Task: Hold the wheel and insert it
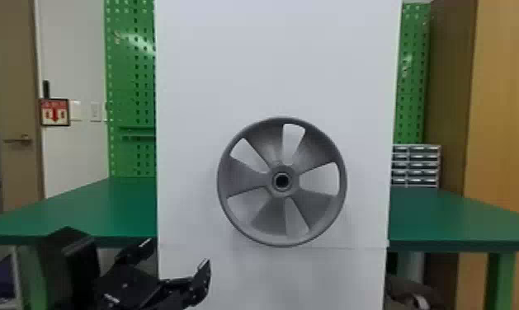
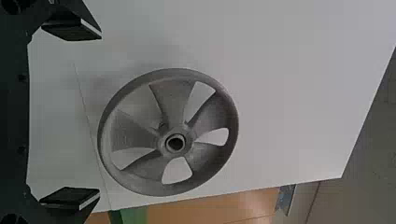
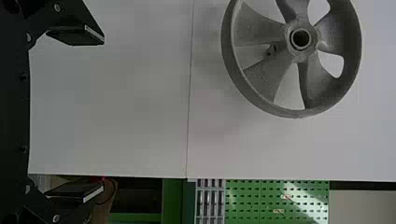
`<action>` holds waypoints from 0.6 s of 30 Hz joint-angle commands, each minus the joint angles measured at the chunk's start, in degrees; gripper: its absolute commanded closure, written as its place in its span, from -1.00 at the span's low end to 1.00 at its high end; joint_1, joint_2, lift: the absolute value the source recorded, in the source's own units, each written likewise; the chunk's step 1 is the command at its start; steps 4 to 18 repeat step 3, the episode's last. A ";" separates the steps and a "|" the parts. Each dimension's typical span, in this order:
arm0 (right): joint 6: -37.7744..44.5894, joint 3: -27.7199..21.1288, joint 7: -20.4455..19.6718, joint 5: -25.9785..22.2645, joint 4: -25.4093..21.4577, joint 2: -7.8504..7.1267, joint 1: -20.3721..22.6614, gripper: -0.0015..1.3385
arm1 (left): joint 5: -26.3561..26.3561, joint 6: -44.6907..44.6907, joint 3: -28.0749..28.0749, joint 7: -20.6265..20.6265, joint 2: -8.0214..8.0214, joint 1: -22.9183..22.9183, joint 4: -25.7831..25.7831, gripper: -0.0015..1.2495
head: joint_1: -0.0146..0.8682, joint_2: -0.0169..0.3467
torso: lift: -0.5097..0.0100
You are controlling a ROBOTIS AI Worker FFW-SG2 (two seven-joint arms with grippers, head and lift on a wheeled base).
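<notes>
My left gripper [image 1: 175, 255] stands open at the lower left of the head view, below and to the left of the grey spoked wheel [image 1: 250, 177]. The wheel is upright against the white panel, its round hub facing me. In the left wrist view, the left gripper [image 2: 71, 119] has its fingers wide apart with nothing between them, and the wheel [image 2: 175, 100] is beyond the fingertips. The right gripper [image 3: 75, 114] is also open and holds nothing; in the right wrist view the wheel [image 3: 266, 74] is farther off than its fingertips.
A tall white panel [image 1: 279, 62] stands behind the wheel. Green tabletops [image 1: 101, 210] extend on both sides of it, with a small drawer cabinet [image 1: 417, 165] on the right one. Green pegboards [image 1: 130, 82] and a wooden cabinet [image 1: 501, 103] are behind.
</notes>
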 commanded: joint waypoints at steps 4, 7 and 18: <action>0.00 -0.15 -0.01 -0.08 0.05 0.00 -0.01 -0.72 | 0.19 -0.02 0.17 -0.01 0.01 -0.15 -0.14 -0.84 | -0.75 -0.82 | -0.74; 0.00 -0.15 -0.01 -0.08 0.05 0.00 -0.01 -0.72 | 0.19 -0.02 0.17 -0.01 0.01 -0.15 -0.14 -0.84 | -0.75 -0.82 | -0.74; 0.00 -0.15 -0.01 -0.08 0.05 0.00 -0.01 -0.72 | 0.19 -0.02 0.17 -0.01 0.01 -0.15 -0.14 -0.84 | -0.75 -0.82 | -0.74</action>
